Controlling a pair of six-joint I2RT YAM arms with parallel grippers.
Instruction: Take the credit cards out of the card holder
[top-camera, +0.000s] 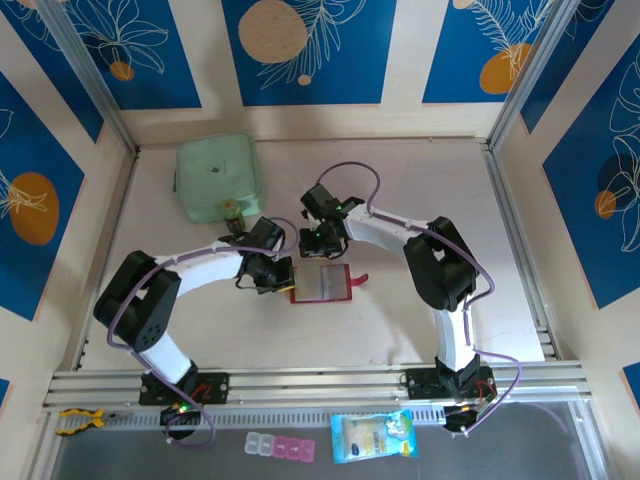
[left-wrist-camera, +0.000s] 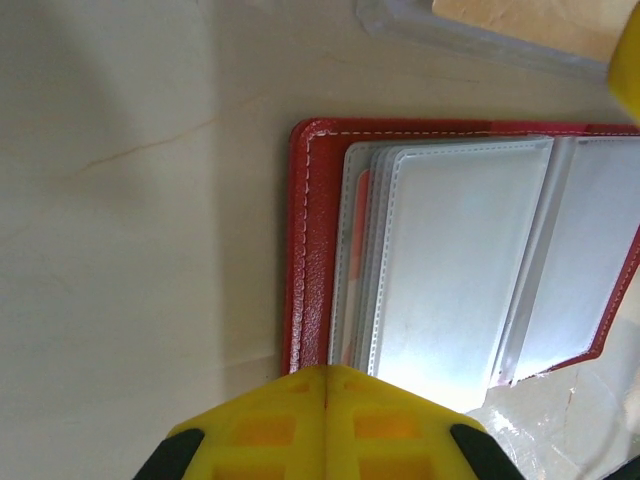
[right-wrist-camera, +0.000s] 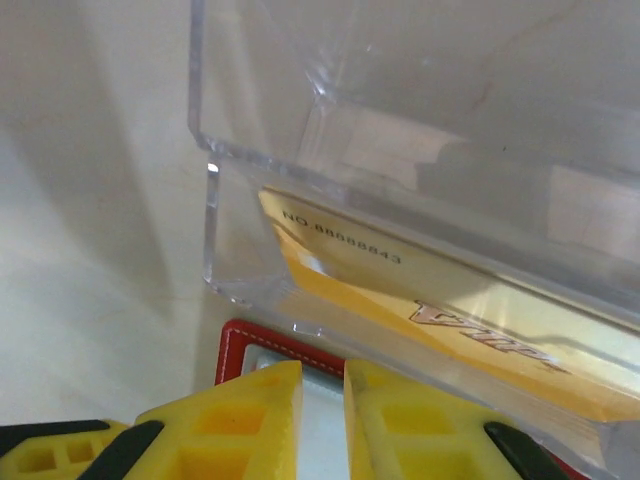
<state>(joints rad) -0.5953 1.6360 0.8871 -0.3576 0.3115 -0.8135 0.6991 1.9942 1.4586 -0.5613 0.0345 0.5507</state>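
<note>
Well, the left gripper is squeezed tight, its two yellow fingers pressed flat together. Its tip sits right at the edge of the card holder (I cannot tell if a bit of the red edge is pinched in there). The right gripper has just a thin gap between its fingers and holds nothing. It hangs over a corner of the holder, close to a clear plastic box with a gold credit card lying inside. The card holder lies open and flat near the middle of the table, with its see-through pockets facing up and its little snap tab at 3 o'clock. From the holder, the left gripper is at 9 o'clock and the right gripper at 12 o'clock. A pale green container sits at 11 o'clock, well apart. The table is pale and marble-like. The walls around it have blue panels with white leaves and round orange shapes. At 6 o'clock, past the arm bases, lies a plastic bag.
</note>
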